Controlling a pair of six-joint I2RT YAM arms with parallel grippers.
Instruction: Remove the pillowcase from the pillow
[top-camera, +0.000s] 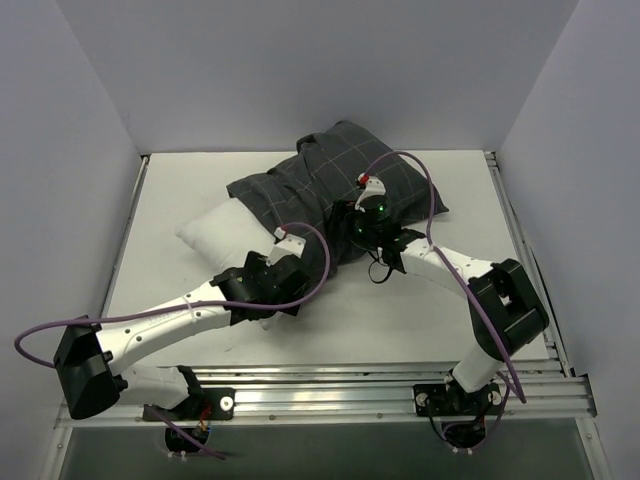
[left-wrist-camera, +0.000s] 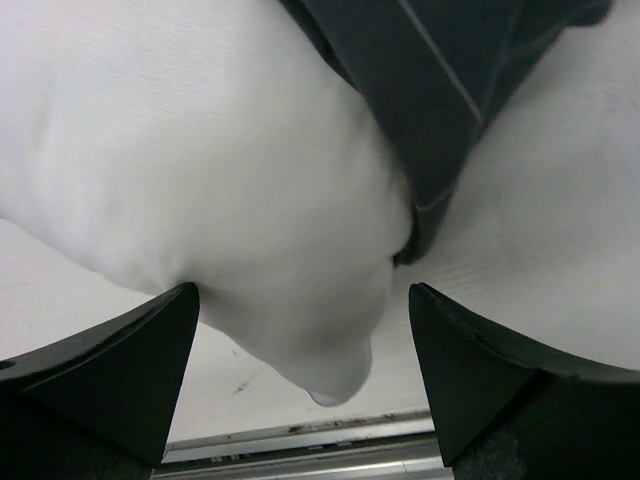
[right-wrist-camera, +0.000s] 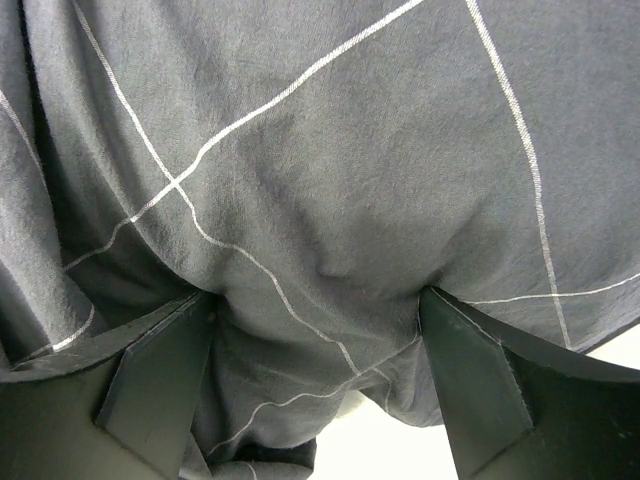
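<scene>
The pillowcase (top-camera: 340, 175), dark charcoal with a thin pale grid, covers the far right part of the pillow. The plain white pillow (top-camera: 215, 232) sticks out of it to the left. My left gripper (top-camera: 268, 298) hangs over the pillow's near corner. In the left wrist view it (left-wrist-camera: 303, 292) is open wide, with the white corner (left-wrist-camera: 300, 300) sagging between the jaws and brushing the left finger (left-wrist-camera: 150, 360). My right gripper (top-camera: 358, 238) is pressed down into the pillowcase. In the right wrist view it (right-wrist-camera: 318, 298) stands open, and bunched checked cloth (right-wrist-camera: 300, 200) fills the gap and touches both fingers.
The white table (top-camera: 400, 310) is boxed in by pale walls at the left, back and right. An aluminium rail (top-camera: 350, 385) runs along the near edge and shows just below the pillow corner as rail (left-wrist-camera: 300, 440). Purple cables (top-camera: 420, 170) loop over both arms.
</scene>
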